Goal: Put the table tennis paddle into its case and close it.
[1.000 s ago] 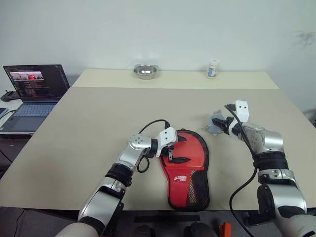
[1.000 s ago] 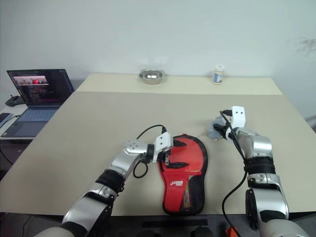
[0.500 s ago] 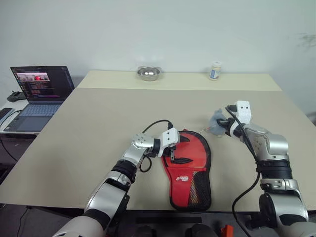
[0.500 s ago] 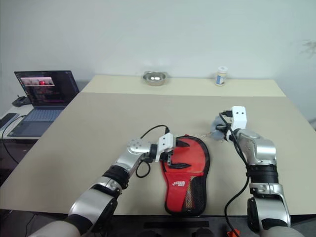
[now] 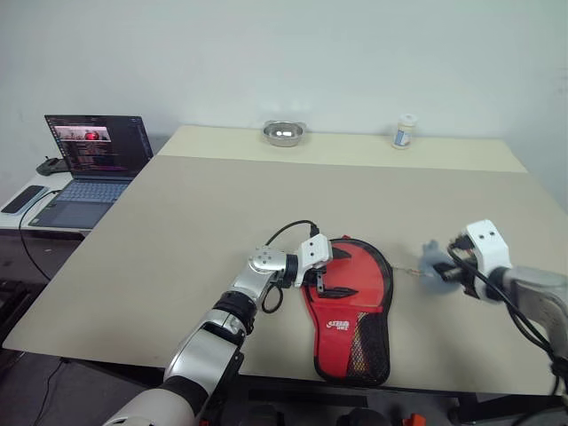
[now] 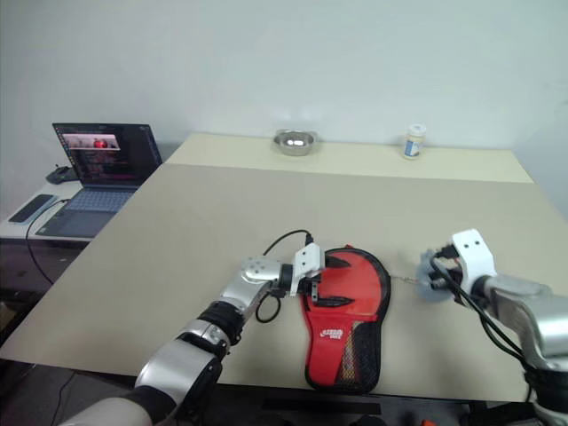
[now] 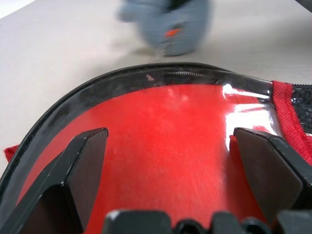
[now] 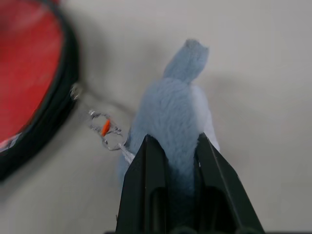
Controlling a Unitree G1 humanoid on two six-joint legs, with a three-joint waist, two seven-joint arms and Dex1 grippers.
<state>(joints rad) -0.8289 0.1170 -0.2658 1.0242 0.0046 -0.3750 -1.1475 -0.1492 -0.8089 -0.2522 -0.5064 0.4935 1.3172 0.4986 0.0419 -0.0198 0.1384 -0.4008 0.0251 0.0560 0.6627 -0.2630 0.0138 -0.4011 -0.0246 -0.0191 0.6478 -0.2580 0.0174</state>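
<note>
The case (image 5: 351, 302) lies flat near the table's front edge, red side up, with its white logo and black mesh toward me. My left gripper (image 5: 330, 282) is open just above its round part, and both black fingers (image 7: 83, 165) stand spread over the red face. The right gripper (image 5: 446, 271) is shut on a blue-grey fluffy charm (image 8: 178, 97) to the right of the case. A thin chain (image 8: 105, 129) runs from the charm to the case's black zipper rim (image 8: 48, 117). The table tennis paddle is hidden.
An open laptop (image 5: 89, 155) sits on a side table at the left, with a dark phone (image 5: 19, 199) beside it. A steel bowl (image 5: 284, 133) and a small white bottle (image 5: 406, 130) stand at the table's far edge.
My right gripper has pulled back toward me and to the right, taking the fluffy charm along and stretching the chain. The left gripper stays over the case. The camera has turned.
</note>
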